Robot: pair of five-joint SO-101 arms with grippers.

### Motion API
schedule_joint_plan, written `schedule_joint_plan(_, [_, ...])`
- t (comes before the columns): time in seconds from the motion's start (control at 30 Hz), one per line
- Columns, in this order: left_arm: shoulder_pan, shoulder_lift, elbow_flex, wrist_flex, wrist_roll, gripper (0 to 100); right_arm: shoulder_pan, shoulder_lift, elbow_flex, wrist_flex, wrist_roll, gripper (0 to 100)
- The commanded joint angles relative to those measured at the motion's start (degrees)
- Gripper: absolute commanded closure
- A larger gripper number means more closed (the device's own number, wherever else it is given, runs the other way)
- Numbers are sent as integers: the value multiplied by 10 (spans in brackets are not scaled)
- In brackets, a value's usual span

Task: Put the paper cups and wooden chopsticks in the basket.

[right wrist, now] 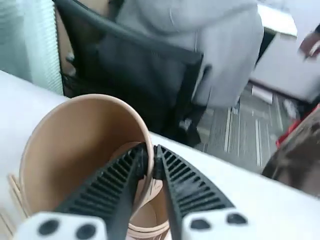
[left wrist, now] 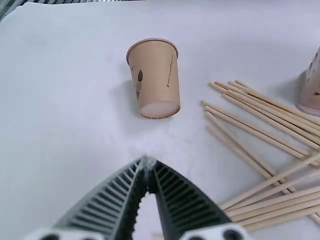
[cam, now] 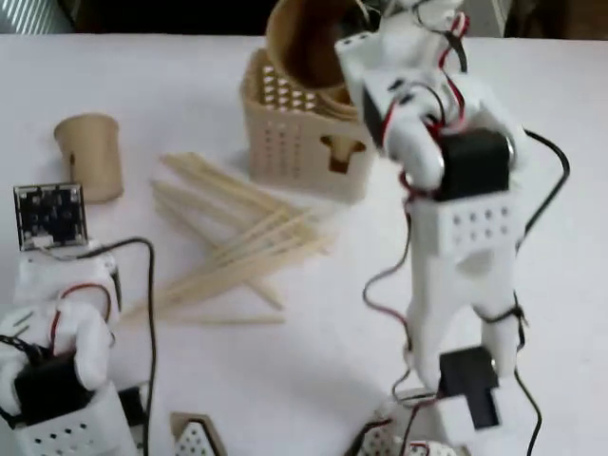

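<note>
Pinching the wall at the rim suits a light, crushable paper cup (right wrist: 75, 145) — the right gripper (right wrist: 150, 150) is clamped there, above the basket (cam: 294, 142) at the far edge of the table (cam: 313, 370). The left gripper (left wrist: 147, 162) is closed, empty.

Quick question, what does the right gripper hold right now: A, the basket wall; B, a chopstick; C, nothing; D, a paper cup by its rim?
D: the right wrist view shows the right gripper shut over the rim of the paper cup, which the high view places above the basket.
</note>
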Motion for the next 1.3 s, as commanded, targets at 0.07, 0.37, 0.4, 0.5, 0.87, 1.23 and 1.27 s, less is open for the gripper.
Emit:
schedule_joint_plan(0.07, [-1,-6,-4,-10,5,975,29,37,-23,-15,-40,980])
schedule_joint_plan(0.37, [-1,-6,-4,-9,5,975,46,70,-23,2,-80,978])
schedule_joint_plan(0.4, [-1,-6,-3,-9,5,975,45,69,-23,4,-80,976])
schedule_joint_plan(0.5, [-1,-6,-3,-9,5,975,45,69,-23,-2,-98,920])
schedule_joint_plan(0.87, [-1,-6,-3,-9,5,975,34,74,-23,-94,-151,843])
schedule_joint_plan(1.23, [-1,-6,-3,-9,5,976,5,75,129,-2,-74,979])
schedule_joint_plan(1.27, [-1,-6,-3,-9,5,976,6,75,160,-13,-75,979])
